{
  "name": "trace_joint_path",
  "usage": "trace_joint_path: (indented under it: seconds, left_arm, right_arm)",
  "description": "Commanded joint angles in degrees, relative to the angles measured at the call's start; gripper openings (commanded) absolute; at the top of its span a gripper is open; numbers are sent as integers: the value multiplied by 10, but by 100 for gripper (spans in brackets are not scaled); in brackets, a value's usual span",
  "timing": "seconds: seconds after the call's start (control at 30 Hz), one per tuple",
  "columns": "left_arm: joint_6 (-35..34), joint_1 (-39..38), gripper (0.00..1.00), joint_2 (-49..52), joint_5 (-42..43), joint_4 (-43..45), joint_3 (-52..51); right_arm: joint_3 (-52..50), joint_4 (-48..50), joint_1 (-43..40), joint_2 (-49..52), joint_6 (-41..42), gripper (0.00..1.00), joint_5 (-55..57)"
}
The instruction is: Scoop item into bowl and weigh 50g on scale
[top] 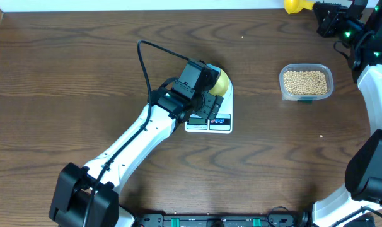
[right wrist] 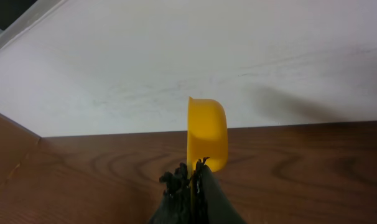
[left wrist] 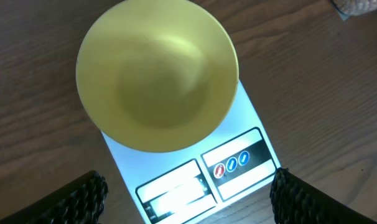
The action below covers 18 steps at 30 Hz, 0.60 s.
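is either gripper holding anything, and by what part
The right gripper is shut on the yellow scoop, pinching its thin handle below the cup. The left gripper is open above the bowl on the scale, holding nothing.

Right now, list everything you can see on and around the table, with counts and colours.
bowl: one, pale yellow-green, empty, on the scale's platform
scale: one, white, mid-table
beans: many, tan, in the tub
tub: one, clear plastic, right of the scale
scoop: one, yellow, at the table's far right edge, off the surface
table: one, dark brown wood
left gripper: one, black, open, above the scale's front
right gripper: one, black, shut on the scoop's handle
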Motion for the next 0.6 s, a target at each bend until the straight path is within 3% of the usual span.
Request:
trace_joint_path:
  seconds: [0.0,0.57]
  left_arm:
    - [-25,-1,86,6,-5,-3,-4]
    - [-50,-5,86,55,-5,-31,-4]
  right_arm:
    - [9,-1,3,-2,-8,1,-4]
    - [9,-1,3,-2,-9,1,-3]
